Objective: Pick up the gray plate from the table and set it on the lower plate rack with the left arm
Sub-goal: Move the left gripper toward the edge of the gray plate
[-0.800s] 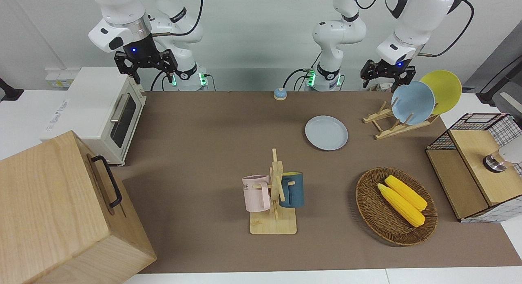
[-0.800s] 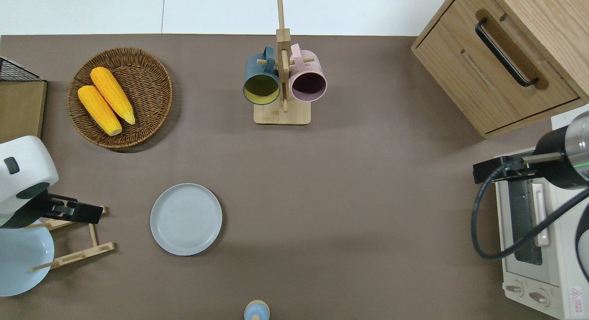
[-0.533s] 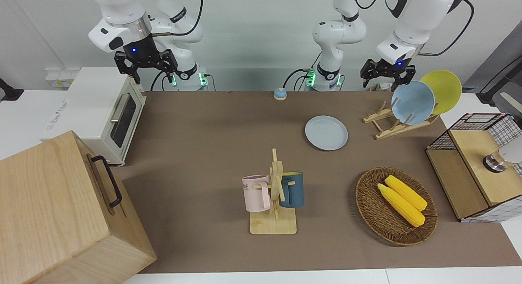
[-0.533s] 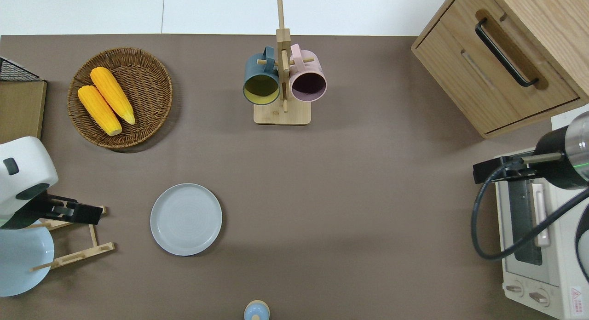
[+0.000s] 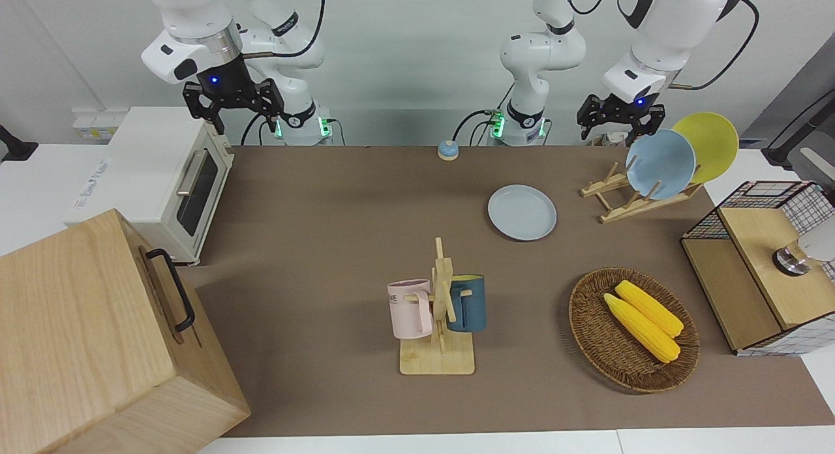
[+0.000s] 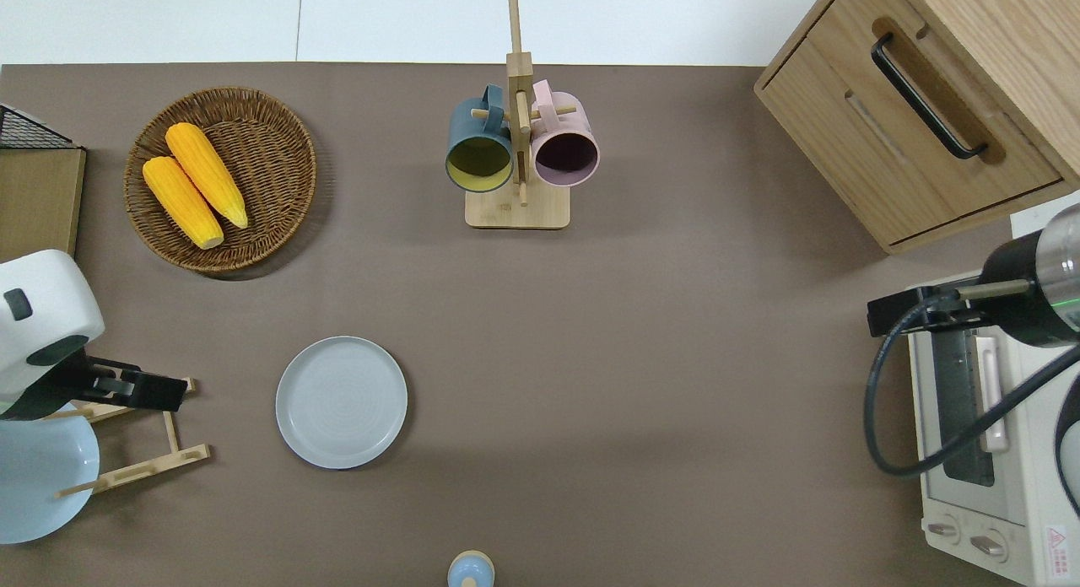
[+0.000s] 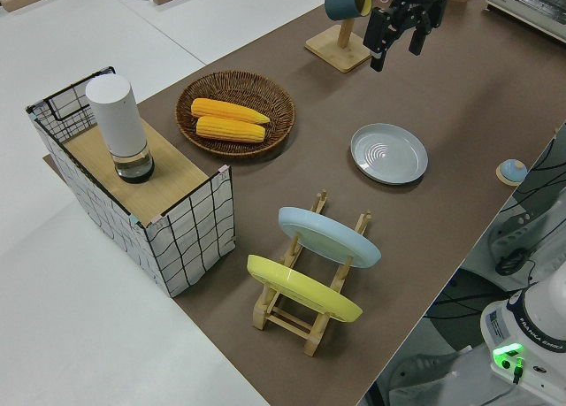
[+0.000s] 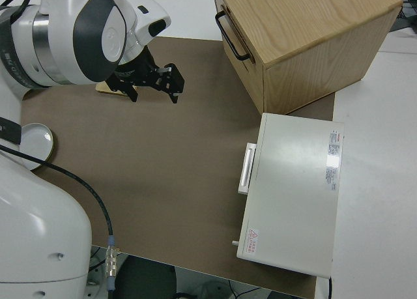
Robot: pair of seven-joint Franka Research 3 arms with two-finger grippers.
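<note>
gray plate (image 6: 341, 401) flat on table, untouched

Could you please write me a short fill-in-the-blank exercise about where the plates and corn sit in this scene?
1. The gray plate lies flat on the ____.
2. The plate rack holds a blue plate and a ____ plate.
3. Two ears of corn lie in the wicker ____.

Missing words: table; yellow; basket
</note>
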